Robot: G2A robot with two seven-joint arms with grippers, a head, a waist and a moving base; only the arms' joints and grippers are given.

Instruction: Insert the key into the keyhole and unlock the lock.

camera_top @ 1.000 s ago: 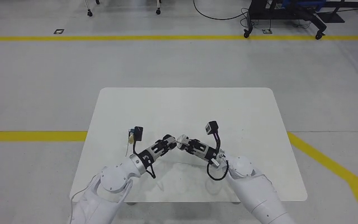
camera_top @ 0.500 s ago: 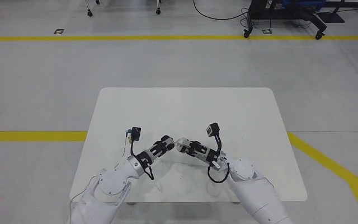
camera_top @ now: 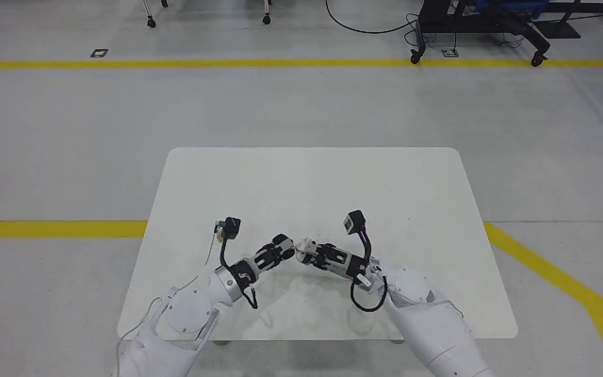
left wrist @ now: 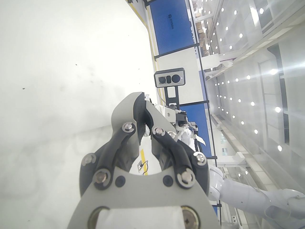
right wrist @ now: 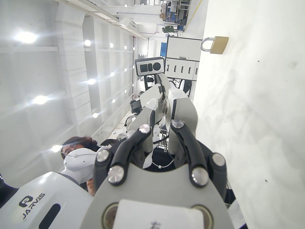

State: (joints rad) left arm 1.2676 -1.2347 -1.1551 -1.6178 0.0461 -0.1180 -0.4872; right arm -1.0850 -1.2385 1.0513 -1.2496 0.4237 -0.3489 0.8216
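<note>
A brass padlock [right wrist: 218, 45] with a silver shackle lies flat on the white table [camera_top: 377, 188]; in the top view the padlock [camera_top: 218, 227] sits beside the left arm's wrist camera. My left gripper [left wrist: 143, 99] is shut, its black pads pressed together at the tips. My right gripper [right wrist: 166, 97] is slightly open and closing, tip to tip with the left gripper [right wrist: 160, 88]. From above, the left gripper [camera_top: 285, 243] and right gripper [camera_top: 303, 250] meet just above the table's middle front. I cannot make out a key between either pair of fingers.
The padlock lies well to the left of where the grippers meet. The table's far half and right side are bare. The near table edge [camera_top: 311, 337] runs close behind both forearms.
Both grippers have drifted together toward the near edge of the table, still tip to tip. The left forearm has barely moved. The padlock has stayed put.
</note>
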